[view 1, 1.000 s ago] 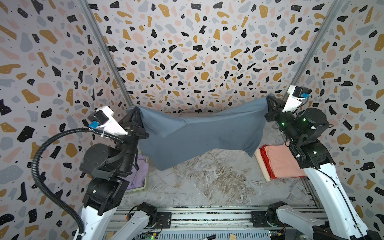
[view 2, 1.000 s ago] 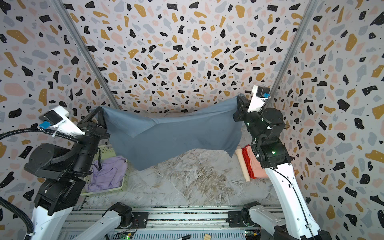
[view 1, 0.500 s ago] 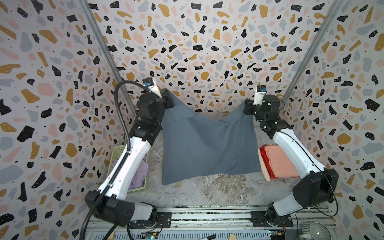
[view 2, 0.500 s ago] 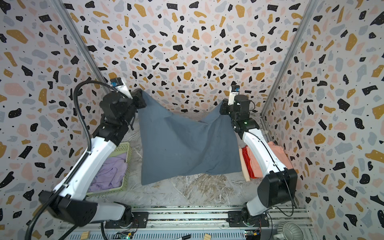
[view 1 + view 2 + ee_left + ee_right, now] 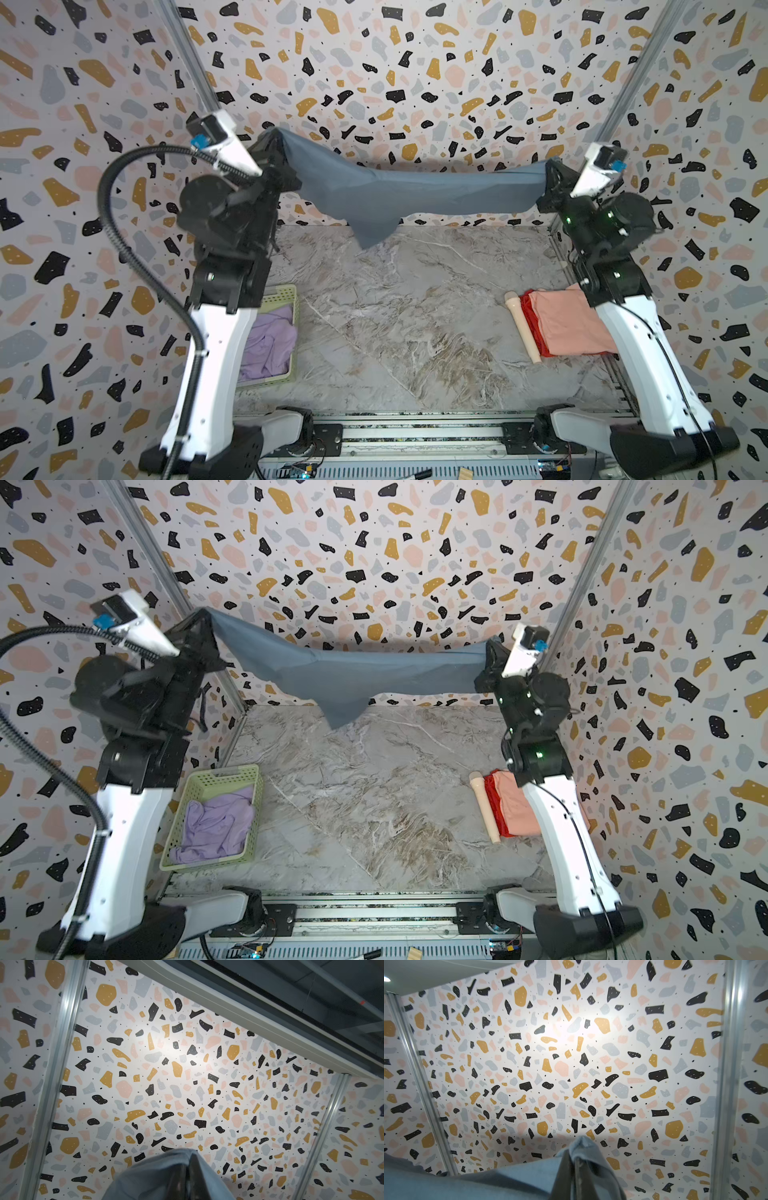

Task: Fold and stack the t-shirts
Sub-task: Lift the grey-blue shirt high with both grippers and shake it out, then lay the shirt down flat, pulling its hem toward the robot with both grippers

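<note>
Top views both show the slate blue-grey t-shirt [image 5: 399, 195], limp and probably light, slung over the desk's [image 5: 415, 316] 12 o'clock side, its ends sensibly pinched tight by left end effector [image 5: 275, 139] at 10 o'clock and right end effector [image 5: 548, 168] at 2 o'clock.

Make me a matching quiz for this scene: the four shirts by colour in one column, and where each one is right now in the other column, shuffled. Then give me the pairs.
Things
1. blue-grey shirt
2. lilac shirt
3. pink shirt
4. red shirt

Places
A. crumpled in the green basket
B. folded, lying on top of another shirt
C. stretched in the air between the left tool and the right tool
D. folded, lying under another shirt

Pairs: 1-C, 2-A, 3-B, 4-D
</note>
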Robot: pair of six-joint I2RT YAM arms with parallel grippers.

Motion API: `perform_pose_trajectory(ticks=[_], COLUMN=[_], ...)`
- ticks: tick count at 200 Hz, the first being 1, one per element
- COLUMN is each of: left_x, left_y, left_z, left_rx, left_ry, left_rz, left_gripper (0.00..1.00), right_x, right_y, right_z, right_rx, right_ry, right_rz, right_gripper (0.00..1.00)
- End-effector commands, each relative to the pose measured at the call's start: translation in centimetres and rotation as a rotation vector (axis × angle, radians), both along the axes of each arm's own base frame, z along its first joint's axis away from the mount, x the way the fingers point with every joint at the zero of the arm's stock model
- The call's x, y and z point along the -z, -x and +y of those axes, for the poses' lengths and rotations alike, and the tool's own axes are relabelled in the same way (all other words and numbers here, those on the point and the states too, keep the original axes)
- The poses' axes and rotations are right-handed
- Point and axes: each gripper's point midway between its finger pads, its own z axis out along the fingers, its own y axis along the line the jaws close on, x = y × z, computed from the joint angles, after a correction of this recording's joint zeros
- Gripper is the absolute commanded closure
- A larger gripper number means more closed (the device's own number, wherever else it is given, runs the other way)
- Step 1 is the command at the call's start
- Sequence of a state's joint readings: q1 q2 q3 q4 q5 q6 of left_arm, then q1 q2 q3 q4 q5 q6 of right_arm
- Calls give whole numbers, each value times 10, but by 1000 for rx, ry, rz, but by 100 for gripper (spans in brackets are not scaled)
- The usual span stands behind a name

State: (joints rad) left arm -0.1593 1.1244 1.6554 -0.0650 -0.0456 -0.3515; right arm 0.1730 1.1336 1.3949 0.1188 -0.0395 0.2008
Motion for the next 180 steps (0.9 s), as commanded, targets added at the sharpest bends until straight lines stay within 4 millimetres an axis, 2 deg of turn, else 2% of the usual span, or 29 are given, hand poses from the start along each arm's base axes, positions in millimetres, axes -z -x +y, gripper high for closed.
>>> perform_pose_trajectory(ticks=[1,8,11,24,42,61,72,82,102,132,152,180], left_x=[74,105,125,188,284,374,413,441,479,515,519,508], left_y=[-8,-9,-13,-17,-14,8,24,38,59,78,82,83], left_z=[6,3,1,-9,-23,-28,-29,-26,-26,-37,-41,-43], left_rx=[-24,-1,9,68,139,148,138,113,113,163,179,201], left_ry=[23,44,48,81,117,180,195,199,198,206,201,171], left_rz=[124,175,215,355,600,814,903,982,1097,1212,1232,1229], left_gripper=[100,100,100,100,100,100,100,100,100,100,100,100], right_x=[125,163,181,250,332,394,424,442,470,484,483,473], right_y=[-33,-34,-34,-31,-17,5,17,23,33,37,38,39], right_z=[-6,-4,-3,-2,-4,-3,-2,-2,-6,-8,-8,-10], right_rx=[44,32,28,23,36,19,14,13,40,60,57,68], right_ry=[0,-6,-5,-18,-24,-31,-38,-34,-33,-32,-36,-31], right_rz=[285,365,402,556,751,899,979,1033,1123,1175,1180,1165], right_gripper=[100,100,100,100,100,100,100,100,100,100,100,100])
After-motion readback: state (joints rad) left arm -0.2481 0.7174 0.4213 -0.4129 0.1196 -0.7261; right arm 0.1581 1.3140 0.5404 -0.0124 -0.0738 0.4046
